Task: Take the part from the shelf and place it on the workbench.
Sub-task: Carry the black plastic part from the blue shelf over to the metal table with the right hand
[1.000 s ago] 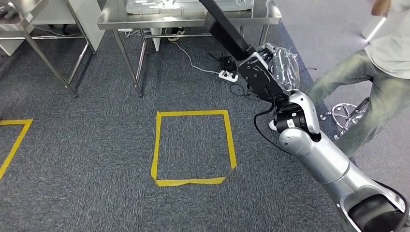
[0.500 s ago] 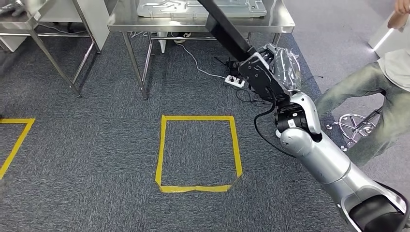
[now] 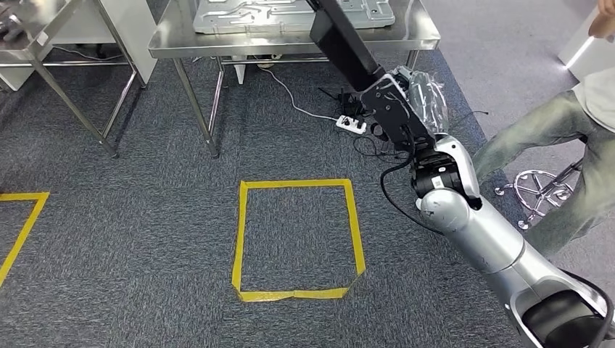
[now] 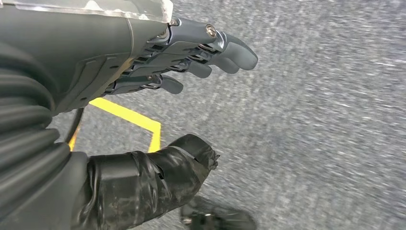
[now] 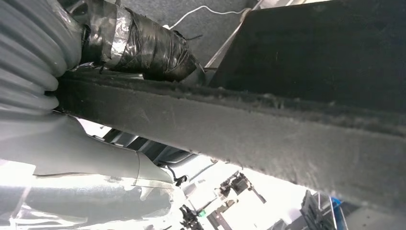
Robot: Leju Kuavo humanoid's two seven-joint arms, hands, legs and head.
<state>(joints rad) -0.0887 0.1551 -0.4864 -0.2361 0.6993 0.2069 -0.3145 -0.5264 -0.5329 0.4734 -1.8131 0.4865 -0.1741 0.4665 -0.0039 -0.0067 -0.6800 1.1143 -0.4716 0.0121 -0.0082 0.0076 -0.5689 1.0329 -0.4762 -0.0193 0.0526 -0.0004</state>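
Ahead of you at twelve o'clock stands a stainless steel workbench on thin legs [image 3: 290,45], with a flat embossed grey metal plate [image 3: 290,12] lying on its top. A second steel table [image 3: 40,36] sits at ten o'clock. Under the bench a white power strip with trailing cables [image 3: 351,125] lies on the floor at one o'clock, just beside your raised arm. A person in pale trousers [image 3: 558,138] stands at three o'clock next to a chrome stool base [image 3: 540,187].

The floor is dark grey carpet [image 3: 145,239] marked with a yellow tape square [image 3: 297,239] directly in front of you.

Your right hand [image 3: 417,98] grips the long flat black part [image 3: 344,40], which slants up over the bench edge; the right wrist view shows its fuzzy edge and the taped thumb [image 5: 139,45] pressed against it. Your left hand [image 4: 143,62] hangs over the carpet, fingers [image 4: 225,50] apart and holding nothing.
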